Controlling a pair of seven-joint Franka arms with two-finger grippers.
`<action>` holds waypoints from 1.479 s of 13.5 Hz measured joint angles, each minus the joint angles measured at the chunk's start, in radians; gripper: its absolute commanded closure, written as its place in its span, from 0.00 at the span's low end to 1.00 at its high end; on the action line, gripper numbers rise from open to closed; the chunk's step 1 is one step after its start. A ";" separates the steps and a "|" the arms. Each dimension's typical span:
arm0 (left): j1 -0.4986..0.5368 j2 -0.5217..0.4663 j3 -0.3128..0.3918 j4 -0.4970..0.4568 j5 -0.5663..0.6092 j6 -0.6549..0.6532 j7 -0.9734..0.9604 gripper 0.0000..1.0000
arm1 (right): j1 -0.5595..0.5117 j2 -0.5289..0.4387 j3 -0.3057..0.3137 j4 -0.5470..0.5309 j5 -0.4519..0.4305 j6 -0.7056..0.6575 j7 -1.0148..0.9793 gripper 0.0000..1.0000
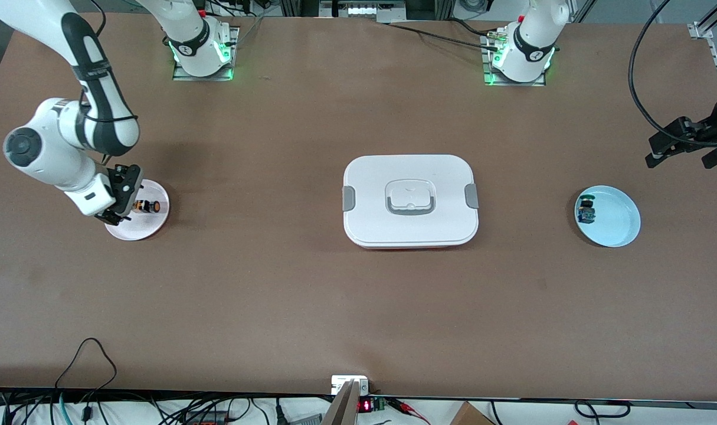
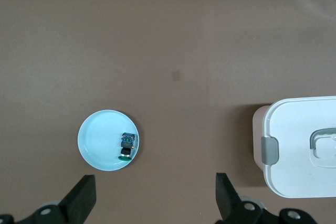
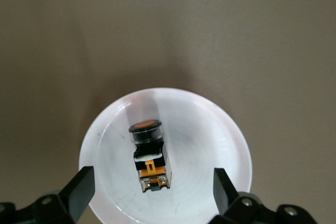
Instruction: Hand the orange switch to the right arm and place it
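The orange switch (image 1: 146,206) lies on its side on a small white plate (image 1: 141,231) toward the right arm's end of the table. In the right wrist view the orange switch (image 3: 148,153) shows its orange cap and black body, resting on the white plate (image 3: 210,140). My right gripper (image 1: 124,200) hovers low over that plate. The right gripper (image 3: 152,180) is open, its fingers wide on either side of the switch and not touching it. My left gripper (image 1: 686,154) waits open in the air at the left arm's end of the table, and the left gripper (image 2: 153,186) holds nothing.
A white lidded container (image 1: 410,200) with grey clips sits mid-table; it also appears in the left wrist view as the container (image 2: 299,145). A light blue plate (image 1: 615,223) holds a green-topped switch (image 1: 586,211); the same blue plate (image 2: 97,140) and green-topped switch (image 2: 126,145) show in the left wrist view.
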 measured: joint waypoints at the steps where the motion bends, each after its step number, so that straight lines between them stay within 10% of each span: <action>1: 0.000 0.001 -0.001 0.001 0.000 0.000 0.000 0.00 | 0.000 -0.008 0.003 0.044 0.011 -0.057 0.038 0.00; 14: 0.000 0.005 -0.004 0.002 0.000 -0.002 0.000 0.00 | 0.003 -0.038 0.056 0.499 0.022 -0.794 1.286 0.00; 20: 0.000 0.006 -0.002 0.002 0.000 -0.004 0.000 0.00 | 0.002 -0.071 0.056 0.651 -0.066 -0.900 1.312 0.00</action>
